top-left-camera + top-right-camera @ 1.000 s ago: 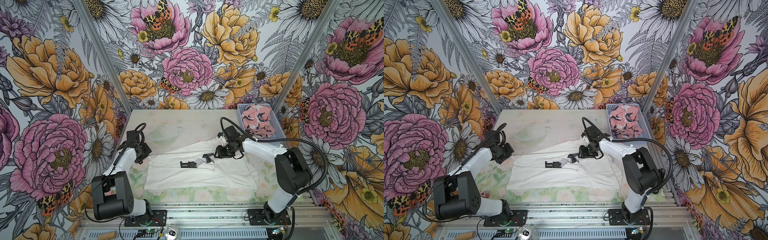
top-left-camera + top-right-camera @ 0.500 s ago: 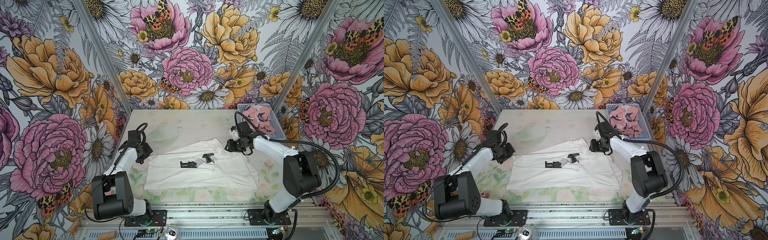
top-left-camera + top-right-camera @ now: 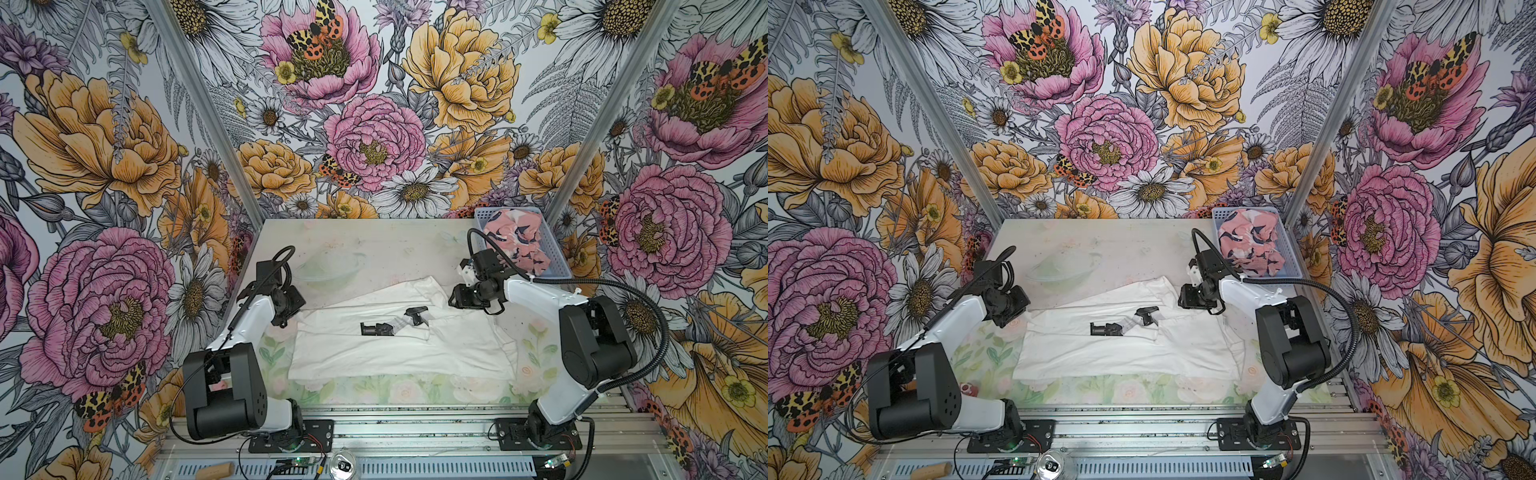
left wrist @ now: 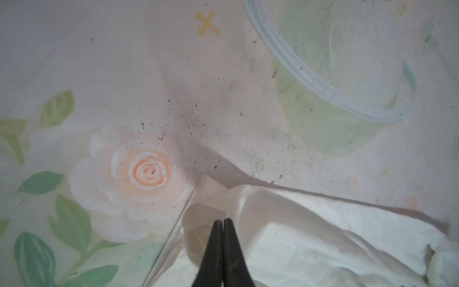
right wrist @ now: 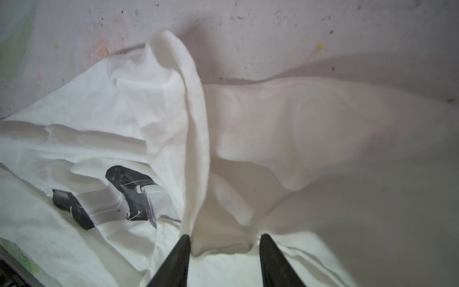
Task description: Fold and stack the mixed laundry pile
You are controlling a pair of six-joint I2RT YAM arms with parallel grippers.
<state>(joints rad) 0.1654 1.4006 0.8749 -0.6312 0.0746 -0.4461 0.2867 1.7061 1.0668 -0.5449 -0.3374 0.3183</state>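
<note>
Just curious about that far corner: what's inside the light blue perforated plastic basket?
A crumpled pink garment with navy-and-white blotches fills the basket, heaped above its rim. Whether anything lies beneath the garment cannot be seen, because it covers the bottom.

Ahead of the left gripper we have bare painted bench to pass over. Ahead of the right gripper, a raised ridge of the large white cloth garment stands in the way. Behind that gripper, the light blue perforated plastic basket closes off the bench corner.
</note>
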